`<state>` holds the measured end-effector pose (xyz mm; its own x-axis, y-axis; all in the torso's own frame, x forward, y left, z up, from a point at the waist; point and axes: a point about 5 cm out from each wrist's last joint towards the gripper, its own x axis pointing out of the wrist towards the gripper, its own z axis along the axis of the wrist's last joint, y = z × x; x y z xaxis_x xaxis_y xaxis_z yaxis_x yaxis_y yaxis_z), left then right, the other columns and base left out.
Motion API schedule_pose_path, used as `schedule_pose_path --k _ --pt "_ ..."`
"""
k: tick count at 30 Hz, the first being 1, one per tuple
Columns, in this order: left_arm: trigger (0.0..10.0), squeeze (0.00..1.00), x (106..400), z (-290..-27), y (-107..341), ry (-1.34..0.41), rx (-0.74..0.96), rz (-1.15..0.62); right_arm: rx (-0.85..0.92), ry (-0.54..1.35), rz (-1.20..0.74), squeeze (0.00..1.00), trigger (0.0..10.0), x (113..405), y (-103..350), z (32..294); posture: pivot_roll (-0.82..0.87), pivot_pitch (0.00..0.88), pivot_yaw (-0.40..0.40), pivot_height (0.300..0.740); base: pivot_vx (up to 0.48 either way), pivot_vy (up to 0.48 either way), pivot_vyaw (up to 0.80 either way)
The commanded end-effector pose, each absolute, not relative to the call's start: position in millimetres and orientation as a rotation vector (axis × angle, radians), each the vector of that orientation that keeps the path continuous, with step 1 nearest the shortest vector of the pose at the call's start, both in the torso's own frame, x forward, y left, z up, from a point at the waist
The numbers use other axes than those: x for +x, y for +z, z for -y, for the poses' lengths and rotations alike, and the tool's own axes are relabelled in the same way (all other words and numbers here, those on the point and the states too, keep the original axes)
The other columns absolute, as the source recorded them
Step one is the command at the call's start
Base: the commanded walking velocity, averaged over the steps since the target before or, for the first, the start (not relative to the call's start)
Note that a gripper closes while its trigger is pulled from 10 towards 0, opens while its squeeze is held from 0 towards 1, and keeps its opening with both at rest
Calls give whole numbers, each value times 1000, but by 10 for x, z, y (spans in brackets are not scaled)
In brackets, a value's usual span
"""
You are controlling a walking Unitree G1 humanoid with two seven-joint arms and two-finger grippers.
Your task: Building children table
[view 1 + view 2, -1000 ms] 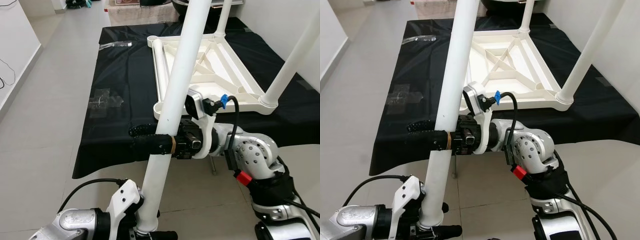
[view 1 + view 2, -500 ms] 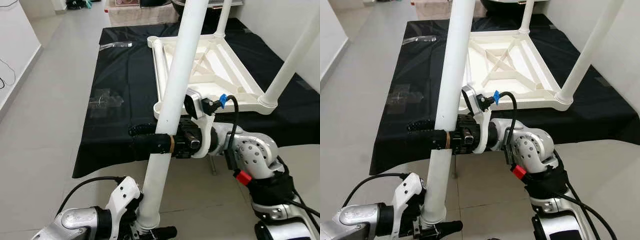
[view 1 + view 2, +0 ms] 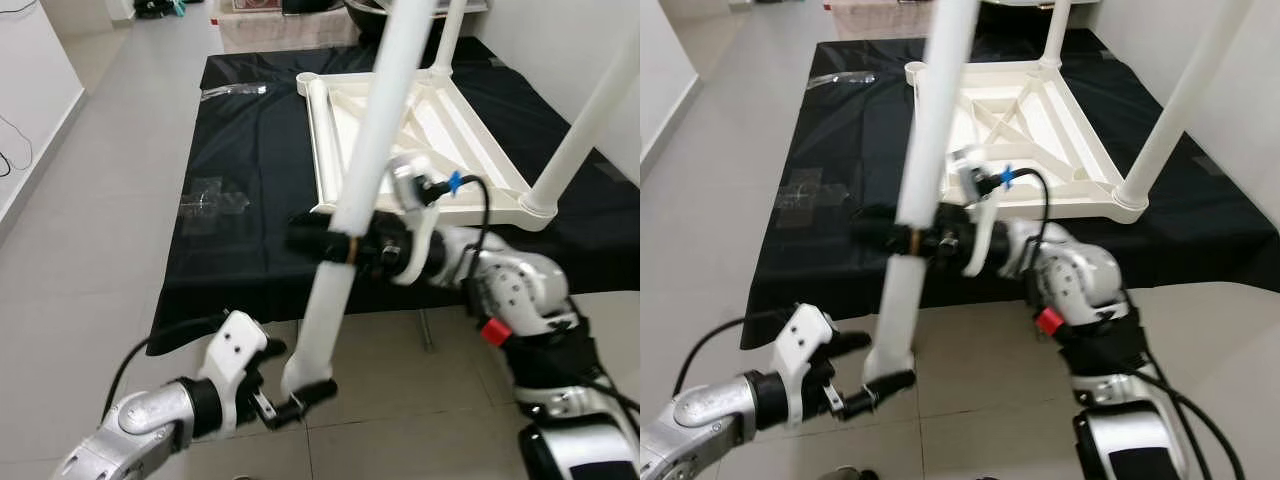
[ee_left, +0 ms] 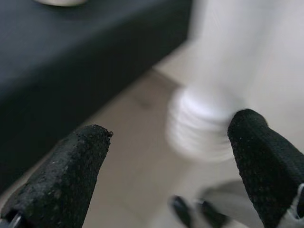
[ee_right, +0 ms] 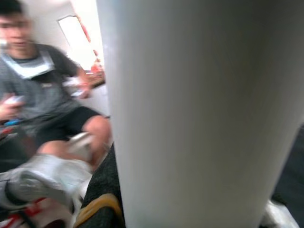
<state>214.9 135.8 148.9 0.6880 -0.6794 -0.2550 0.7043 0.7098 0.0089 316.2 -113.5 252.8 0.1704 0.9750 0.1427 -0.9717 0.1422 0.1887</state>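
A long white table leg (image 3: 365,160) slants up in front of me, and my right gripper (image 3: 325,243) is shut on its middle. The leg's ribbed lower end (image 4: 204,118) hangs over the floor between the spread fingers (image 4: 61,175) of my left gripper (image 3: 285,385), which is open and not clamped on it. Beyond lies the white tabletop (image 3: 325,150), upside down on a black-clothed table (image 3: 250,180). Two fitted legs (image 3: 585,130) stand upright at its right and far corners. The held leg (image 5: 204,118) is very close in the right wrist view.
A clear plastic bag (image 3: 205,200) lies on the black cloth at the left, another (image 3: 230,90) farther back. A person (image 5: 42,95) sits in the background of the right wrist view. A white wall (image 3: 30,100) bounds the tiled floor on the left.
My right gripper has carried the leg forward toward the tabletop. The left gripper has let go of the leg's lower end and now stands open around it.
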Motion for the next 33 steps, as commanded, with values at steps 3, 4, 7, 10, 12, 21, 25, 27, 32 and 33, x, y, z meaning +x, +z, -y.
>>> schedule_pose_path --k 3,4,7,10,12,21,25,27,32,33 --pt "10000 0 2229 -1467 1527 -631 124 -192 197 1202 60 0 0 3362 2658 1358 110 137 -27 740 0 0 0" --pt "10000 0 2271 -1491 1583 -567 140 -157 175 1082 117 0 0 3455 2747 1478 110 137 -28 740 0 0 0" --pt "10000 0 2330 -1496 1696 -483 149 -87 163 903 210 0 0 3564 2910 1634 110 134 -30 740 0 0 0" --pt "10000 0 2399 -1473 1846 -400 122 5 219 737 323 0 0 3619 3137 1757 108 134 -25 740 0 0 0" --pt "10000 0 2458 -1444 1983 -319 96 80 156 559 409 0 9490 3636 3276 1822 108 125 -28 740 0 0 0" --pt "10000 0 2500 -1369 2180 -231 86 189 108 415 521 0 10000 3579 3318 1780 109 117 -29 740 0 0 0" --pt "10000 0 2529 -1327 2217 -205 88 218 119 365 512 0 10000 3604 3198 1707 109 111 -29 740 0 0 0" --pt "10000 0 2532 -1309 2223 -204 85 223 128 358 505 0 10000 3610 3162 1676 110 111 -31 740 0 0 0" --pt "10000 0 2524 -1263 2231 -213 82 231 129 352 503 0 10000 3616 3128 1620 108 108 -33 740 308 0 0" --pt "10000 0 2521 -1253 2228 -216 80 230 133 355 502 0 10000 3619 3124 1605 107 105 -35 740 319 0 0"
